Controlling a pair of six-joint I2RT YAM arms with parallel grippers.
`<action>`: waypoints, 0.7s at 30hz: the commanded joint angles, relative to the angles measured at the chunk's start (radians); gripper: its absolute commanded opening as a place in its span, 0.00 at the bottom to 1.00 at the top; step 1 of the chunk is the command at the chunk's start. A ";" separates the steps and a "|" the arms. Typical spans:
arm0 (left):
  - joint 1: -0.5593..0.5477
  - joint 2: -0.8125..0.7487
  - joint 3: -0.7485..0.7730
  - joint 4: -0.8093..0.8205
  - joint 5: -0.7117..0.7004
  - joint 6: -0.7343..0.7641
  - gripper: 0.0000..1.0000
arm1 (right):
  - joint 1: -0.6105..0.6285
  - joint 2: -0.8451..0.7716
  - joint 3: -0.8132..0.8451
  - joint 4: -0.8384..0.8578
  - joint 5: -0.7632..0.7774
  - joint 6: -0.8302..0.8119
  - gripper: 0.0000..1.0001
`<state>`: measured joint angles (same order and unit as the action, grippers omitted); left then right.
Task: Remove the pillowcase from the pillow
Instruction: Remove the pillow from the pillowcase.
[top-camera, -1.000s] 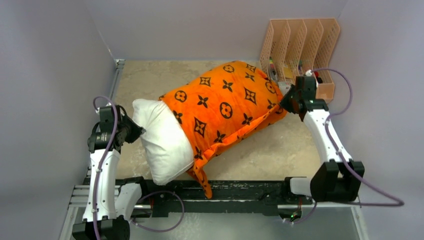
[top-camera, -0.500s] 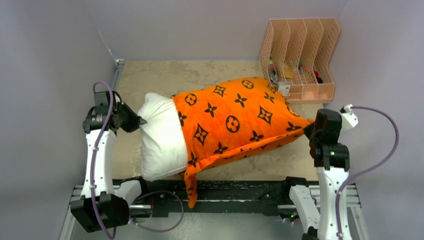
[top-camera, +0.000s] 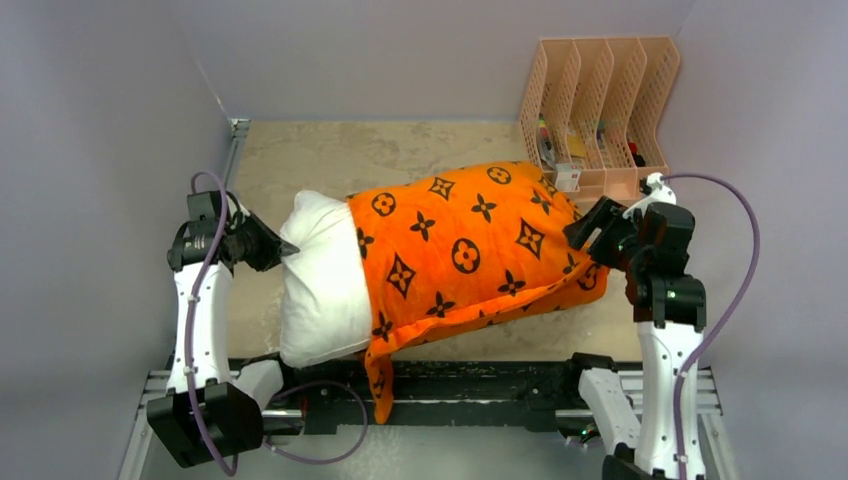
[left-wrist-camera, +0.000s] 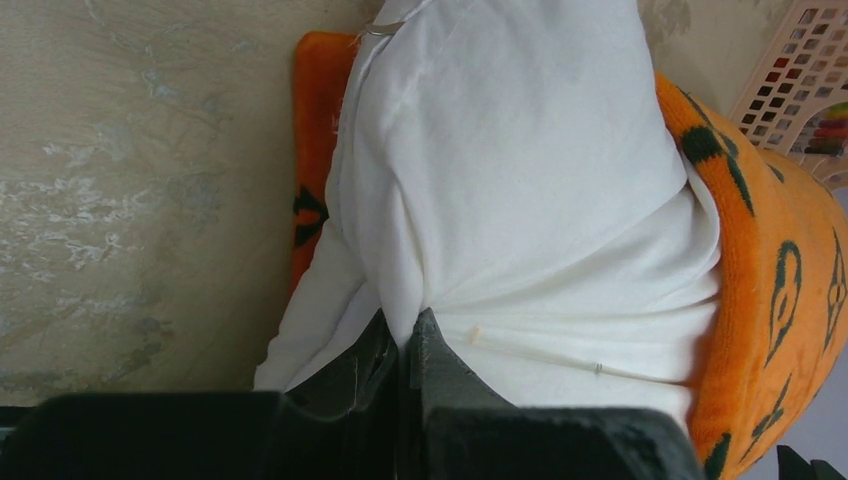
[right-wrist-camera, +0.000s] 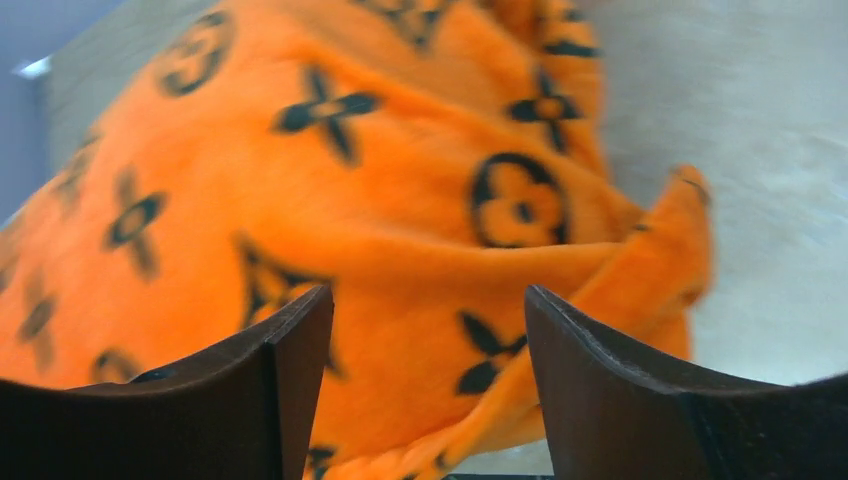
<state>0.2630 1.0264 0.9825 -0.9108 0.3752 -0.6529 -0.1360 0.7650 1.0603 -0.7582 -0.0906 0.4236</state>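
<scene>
While left gripper (top-camera: 283, 246) clamps pillow (top-camera: 320, 290) end | right arm (top-camera: 665, 335) upright, right gripper (top-camera: 578, 228) apart at pillowcase (top-camera: 460, 245) corner

The pillowcase (top-camera: 470, 245) is hiding most of the pillow (top-camera: 320, 290). The left fingers (left-wrist-camera: 440, 372) are burying their tips in white folds. Motion is blurring the right wrist view's orange print. The file rack (top-camera: 655, 75) contents are showing too small to identify.

The orange pillowcase (top-camera: 470, 245), printed with black flowers and stars, covers most of the puffy white pillow (top-camera: 320, 285); the pillow's left end sticks out bare, and a loose flap trails nearward
</scene>
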 joint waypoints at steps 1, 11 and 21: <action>0.020 0.010 -0.010 0.078 -0.004 0.071 0.00 | -0.003 -0.045 0.078 0.101 -0.463 -0.079 0.74; 0.021 0.027 -0.028 0.114 -0.124 0.028 0.00 | -0.004 0.080 -0.002 -0.031 0.121 -0.015 0.94; 0.021 0.169 0.048 0.172 -0.303 -0.042 0.00 | -0.063 0.158 -0.099 0.024 0.178 0.236 0.99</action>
<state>0.2657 1.1870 0.9882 -0.8238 0.3138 -0.7036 -0.1680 0.9680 0.9604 -0.7395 0.0231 0.5278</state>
